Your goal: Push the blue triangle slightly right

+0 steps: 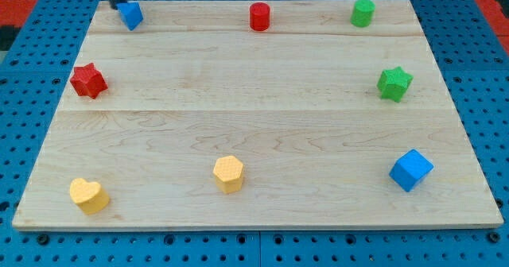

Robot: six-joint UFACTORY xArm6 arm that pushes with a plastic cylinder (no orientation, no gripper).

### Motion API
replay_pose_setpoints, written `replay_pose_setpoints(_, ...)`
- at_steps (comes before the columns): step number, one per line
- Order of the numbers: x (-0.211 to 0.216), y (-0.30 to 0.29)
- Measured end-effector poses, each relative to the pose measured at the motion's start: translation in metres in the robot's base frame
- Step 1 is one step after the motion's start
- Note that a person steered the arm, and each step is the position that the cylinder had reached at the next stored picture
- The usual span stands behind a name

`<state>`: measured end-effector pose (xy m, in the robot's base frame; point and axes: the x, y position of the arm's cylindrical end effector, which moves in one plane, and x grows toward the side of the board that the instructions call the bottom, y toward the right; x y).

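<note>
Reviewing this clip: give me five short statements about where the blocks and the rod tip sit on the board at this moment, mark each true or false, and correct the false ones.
1. My tip is just to the view's left of the blue triangle, at the board's top left corner. True.
2. The red star lies near the view's right edge. False: it is near the left edge; the green star is on the right.
3. The blue cube sits at the view's bottom right. True.
4. The red cylinder touches the green cylinder. False: they stand well apart along the top edge.
5. The yellow heart lies to the view's left of the yellow hexagon. True.
</note>
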<state>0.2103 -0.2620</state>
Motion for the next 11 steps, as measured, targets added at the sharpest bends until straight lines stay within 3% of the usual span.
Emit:
replay_pose_setpoints(1, 0.019, -0.021)
replay_pose_setpoints(2, 0.025, 0.003)
replay_pose_setpoints(4, 0.023, 0.113)
replay_pose_setpoints(5, 0.02, 0.102)
replay_pose_setpoints(6, 0.011, 0.024)
replay_pose_setpoints(7, -0.019, 0.021)
replay_pose_setpoints(11, -0.018, 0.182)
